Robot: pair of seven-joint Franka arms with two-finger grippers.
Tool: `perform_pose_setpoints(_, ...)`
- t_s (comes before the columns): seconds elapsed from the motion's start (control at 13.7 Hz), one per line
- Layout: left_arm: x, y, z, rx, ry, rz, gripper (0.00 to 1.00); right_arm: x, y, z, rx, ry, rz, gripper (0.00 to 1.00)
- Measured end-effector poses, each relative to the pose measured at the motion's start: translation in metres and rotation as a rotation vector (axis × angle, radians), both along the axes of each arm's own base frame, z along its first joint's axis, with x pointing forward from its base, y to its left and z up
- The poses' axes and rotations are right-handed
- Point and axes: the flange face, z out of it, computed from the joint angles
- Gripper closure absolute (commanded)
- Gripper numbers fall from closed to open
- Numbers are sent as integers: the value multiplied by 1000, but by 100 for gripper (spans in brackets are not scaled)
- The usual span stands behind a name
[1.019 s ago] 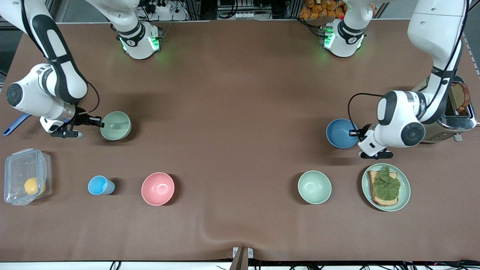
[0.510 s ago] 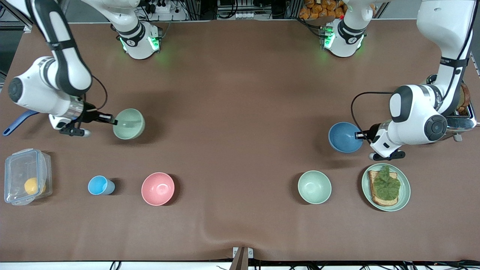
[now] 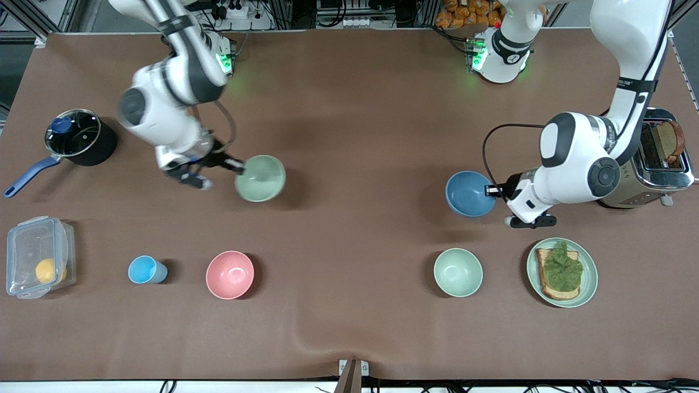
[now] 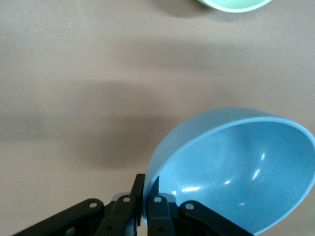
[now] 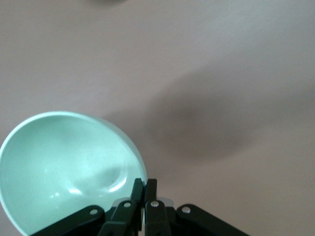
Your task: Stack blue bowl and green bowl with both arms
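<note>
Wrist views show each pinch: the left hand (image 4: 145, 202) clamps the blue bowl's (image 3: 469, 193) rim, the right hand (image 5: 143, 196) the green bowl's (image 3: 260, 178). The front view shows both lifted above the surface (image 3: 355, 136).

Glossy bowls over a cloth-like tabletop

The blue bowl (image 4: 236, 167) and green bowl (image 5: 69, 167) are looking smooth and softly sheened; the brown tabletop (image 3: 349, 109) is showing matt.

A brown cloth (image 3: 349, 125) covers the table, with a crease near its front edge. Metal framing (image 3: 33, 16) and cables (image 3: 349, 16) run along the top.
</note>
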Motion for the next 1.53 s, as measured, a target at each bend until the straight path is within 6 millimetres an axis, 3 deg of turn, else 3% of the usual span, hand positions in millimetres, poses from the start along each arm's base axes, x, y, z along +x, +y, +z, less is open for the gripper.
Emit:
perform_pose_setpoints(0.22,-3,-15,8,-16,1,13,100,-22,64,-23,1,-24,-64,100)
perform_pose_setpoints(0.44,0,-11,10,-19,-4,24,100,-29,98,-41,6,-30,-114,100)
perform_pose_setpoints(0.87,1,-9,10,-19,-4,28,100,-50,143,-69,2,-28,-129,100)
perform_pose_setpoints(1.38,-1,-13,10,-20,-1,19,100,-69,164,-105,-18,-29,-115,100)
perform_pose_setpoints(1.46,-1,-14,10,-21,0,18,100,-71,167,-108,-18,-30,-120,71)
perform_pose_setpoints(1.53,-1,-14,10,-21,0,18,100,-70,167,-107,-16,-32,-128,18)
